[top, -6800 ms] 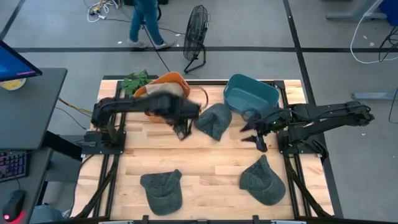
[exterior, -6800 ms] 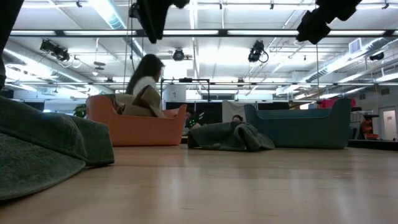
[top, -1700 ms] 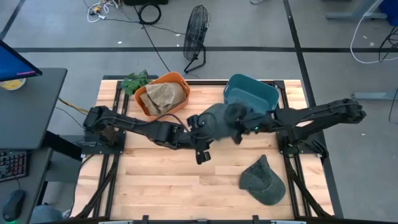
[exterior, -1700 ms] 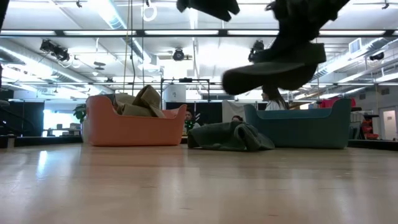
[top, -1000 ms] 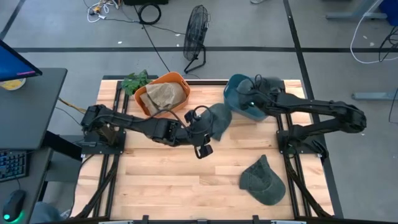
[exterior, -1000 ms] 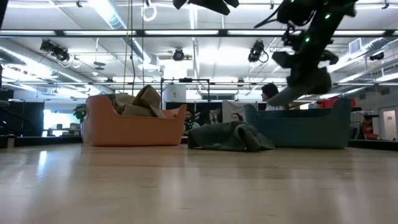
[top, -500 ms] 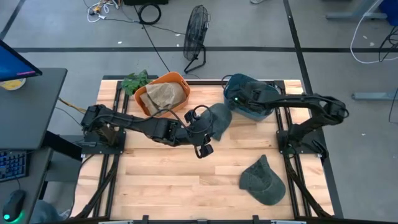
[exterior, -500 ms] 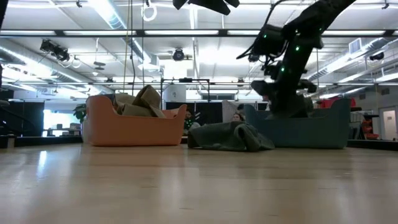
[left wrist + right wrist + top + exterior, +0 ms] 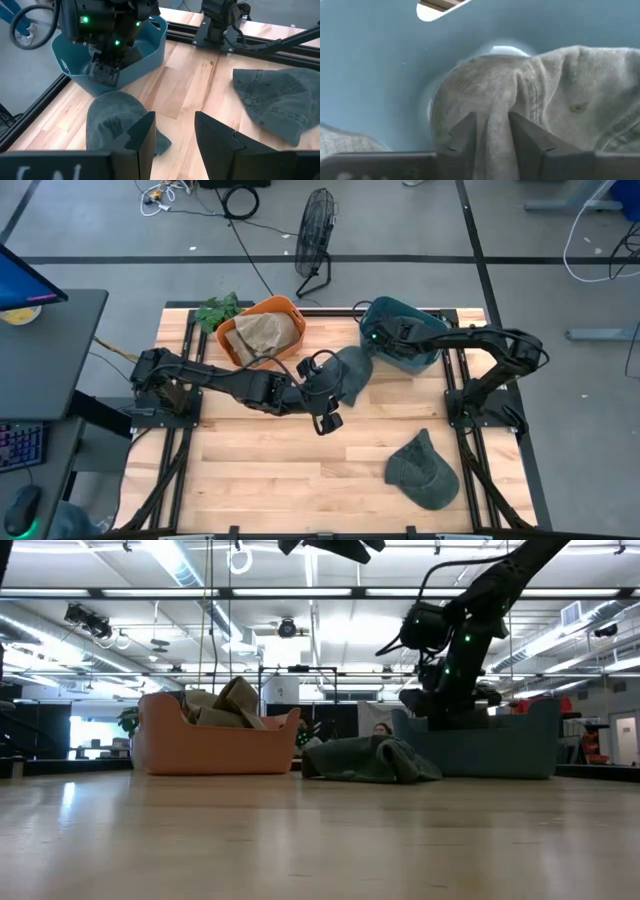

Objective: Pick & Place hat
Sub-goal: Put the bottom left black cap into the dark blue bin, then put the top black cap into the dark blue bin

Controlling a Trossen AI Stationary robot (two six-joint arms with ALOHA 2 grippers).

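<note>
My right gripper point(image 9: 381, 338) is down inside the blue bin point(image 9: 425, 330), opening around a grey-green hat point(image 9: 535, 85). My left gripper point(image 9: 175, 120) hangs open over the table's middle point(image 9: 325, 416), touching nothing. Just beyond its fingers, a second grey-green hat point(image 9: 347, 375) lies flat on the table against the blue bin's left side point(image 9: 117, 125). A third hat point(image 9: 420, 470) lies flat near the table's near right corner. In the low view my right gripper point(image 9: 441, 702) shows above the bin's rim. My right gripper is letting go of a raised fold of the hat's crown point(image 9: 494, 112) between its two fingers point(image 9: 465, 131), coming from above into the bin. The rest of the hat spreads out on the blue bin's floor and wall point(image 9: 380, 75). How many layers are in the fold, I cannot tell.
An orange bin point(image 9: 262, 332) holding tan hats stands at the far edge, left of the blue one, with a green plant point(image 9: 217, 311) beside it. Bare wood point(image 9: 280, 470) lies across the near left of the table. A fan stands on the floor beyond.
My right gripper has carried the hat toward the table's far side and gone down into the blue bin; the hat has gone from hanging above the rim to lying inside the bin. My left arm has moved sideways and slightly up.
</note>
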